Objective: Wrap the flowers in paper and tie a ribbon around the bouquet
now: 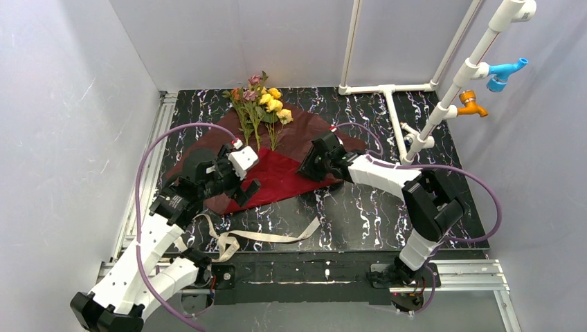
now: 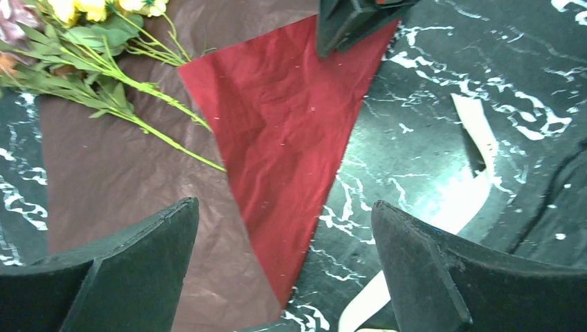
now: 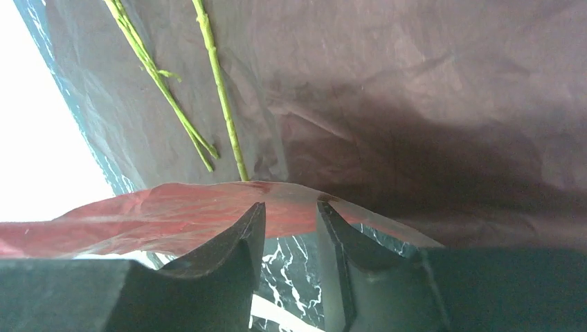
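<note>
So: left fingers (image 2: pixel 138 270) are spread wide and released, with nothing between them. They hover low over the paper (image 2: pixel 124 159), which lies flat on the desk (image 2: pixel 429 90). In the left wrist view the folded flap (image 2: pixel 277 138), the brighter red side turned up, sits in the gap between the two pads, with its tip pointing back toward the wrist. The duller side of the sheet is ahead of the left-hand pad. The flowers (image 2: pixel 90 41) lie further out beyond that pad on the dull side, stems running toward the flap edge and blooms away from the fingers. The ribbon (image 2: pixel 477 138) is loose on the bare desk ahead of the right-hand pad, off the paper. The right fingers (image 3: pixel 228 270) stand slightly apart with a narrow gap, and marble shows through it. The raised curled edge of the flap arches right at their tips. I can't tell whether it touches them, but nothing is pinched, so I call it let go. Two green stems lie on the sheet beyond that edge. From the top camera both sets of fingers flank the flap, left on its left edge and right on its right edge, with the flowers past both toward the back wall and the ribbon behind them near the arm bases.
</note>
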Robot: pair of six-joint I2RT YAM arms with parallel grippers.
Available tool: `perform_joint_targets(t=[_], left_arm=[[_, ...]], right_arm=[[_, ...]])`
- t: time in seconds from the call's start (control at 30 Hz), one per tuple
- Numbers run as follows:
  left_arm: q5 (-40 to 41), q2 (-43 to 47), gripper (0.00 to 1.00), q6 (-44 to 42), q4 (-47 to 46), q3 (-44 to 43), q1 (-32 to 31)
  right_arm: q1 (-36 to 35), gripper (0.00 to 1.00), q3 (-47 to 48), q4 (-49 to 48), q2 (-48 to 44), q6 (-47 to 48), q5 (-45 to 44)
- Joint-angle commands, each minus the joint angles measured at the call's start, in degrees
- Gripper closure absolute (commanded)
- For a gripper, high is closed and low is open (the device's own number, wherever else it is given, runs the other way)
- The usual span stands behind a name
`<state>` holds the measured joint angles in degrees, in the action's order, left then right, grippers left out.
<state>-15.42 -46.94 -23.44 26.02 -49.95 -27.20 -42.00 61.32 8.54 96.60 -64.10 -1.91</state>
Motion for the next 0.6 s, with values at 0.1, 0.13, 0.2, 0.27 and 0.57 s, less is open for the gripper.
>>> perform_joint_targets(t=[0.1,0.13,0.2,0.27,0.57], left_arm=[[-6.0,-2.2,0.18,13.8,-5.9,5.6,-0.2],[-5.0,-4.5,0.23,15.9,-8.1,6.1,-0.2],[-1.3,-9.4,0.29,20.0,-10.9,6.3,-0.2],[2.8,-13.8,0.3,25.6,-14.2,6.6,-0.3],[9.0,-26.9,0.32,34.0,-23.0,6.3,-0.3]], right_arm=[[0.9,0.55,4.2,-0.1,2.4,3.5,0.4],[1.0,0.55,4.2,0.0,2.6,3.7,0.3],[1.1,0.55,4.2,0.2,2.9,4.4,0.4],[1.1,0.55,4.1,0.7,3.0,5.2,0.2],[2.9,0.38,2.2,3.8,0.6,10.0,-1.5]])
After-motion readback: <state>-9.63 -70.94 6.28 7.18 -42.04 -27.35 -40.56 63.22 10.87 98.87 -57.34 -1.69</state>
